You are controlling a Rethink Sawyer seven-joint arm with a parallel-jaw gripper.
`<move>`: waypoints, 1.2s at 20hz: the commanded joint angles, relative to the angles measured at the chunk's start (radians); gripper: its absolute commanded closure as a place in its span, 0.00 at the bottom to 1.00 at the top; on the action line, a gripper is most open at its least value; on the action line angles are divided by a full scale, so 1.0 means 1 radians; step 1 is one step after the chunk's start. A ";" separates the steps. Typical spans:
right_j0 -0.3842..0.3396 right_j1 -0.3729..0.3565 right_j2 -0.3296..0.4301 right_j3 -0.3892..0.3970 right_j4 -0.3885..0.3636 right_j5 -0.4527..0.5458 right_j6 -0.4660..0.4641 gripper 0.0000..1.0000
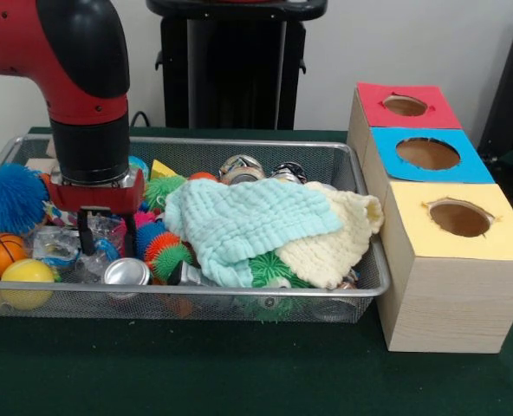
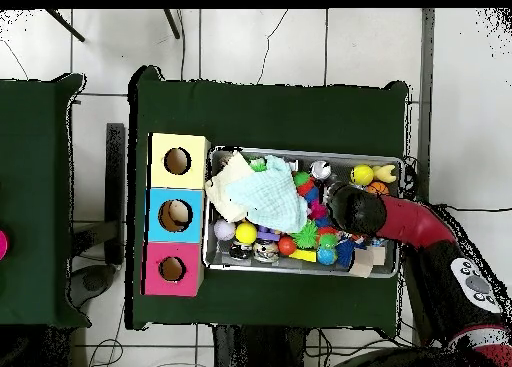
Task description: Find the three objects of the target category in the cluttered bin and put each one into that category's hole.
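Blue-topped hole point(image 1: 427, 153) — round, cluttered bin point(image 1: 239, 299) — silver mesh

text: none legible | cans in cluttered bin point(image 1: 352, 290): print too blurred | box tops beside bin: blank

Gripper point(image 1: 107, 232) hangs inside the cluttered bin point(image 1: 239, 299); a can point(image 1: 125, 272) sits just before its fingers point(image 1: 83, 234), cloths point(image 1: 248, 221) beside.
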 commanded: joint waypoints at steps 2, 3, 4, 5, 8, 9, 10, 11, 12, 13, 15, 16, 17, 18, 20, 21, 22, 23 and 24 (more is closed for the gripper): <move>0.014 0.066 0.041 0.030 -0.069 -0.015 -0.025 0.00; 0.012 0.068 0.042 0.025 -0.068 -0.008 -0.030 0.00; 0.011 0.066 0.041 0.021 -0.068 -0.001 -0.035 0.00; 0.008 0.065 0.043 0.017 -0.069 0.003 -0.042 0.00; -0.001 0.071 0.049 0.000 -0.070 0.017 -0.063 0.00; -0.002 0.071 0.050 -0.007 -0.071 0.023 -0.068 0.00; -0.004 0.073 0.051 -0.014 -0.071 0.028 -0.074 0.00; -0.007 0.079 0.054 -0.022 -0.071 0.031 -0.082 0.00; -0.010 0.088 0.055 -0.033 -0.074 0.028 -0.086 0.00; -0.013 0.100 0.059 -0.046 -0.078 0.022 -0.093 0.00; -0.019 0.134 0.065 -0.081 -0.084 0.018 -0.110 0.00; -0.020 0.149 0.066 -0.096 -0.087 0.012 -0.112 0.00; -0.024 0.162 0.068 -0.107 -0.091 0.005 -0.116 0.00; -0.025 0.171 0.069 -0.115 -0.093 0.004 -0.117 0.00; -0.025 0.169 0.065 -0.119 -0.098 0.004 -0.114 0.00; -0.022 0.166 0.064 -0.123 -0.098 0.010 -0.114 0.00; -0.020 0.163 0.062 -0.127 -0.099 0.017 -0.114 0.00; -0.019 0.166 0.062 -0.136 -0.098 0.029 -0.118 0.00; -0.021 0.171 0.066 -0.143 -0.100 0.032 -0.125 0.00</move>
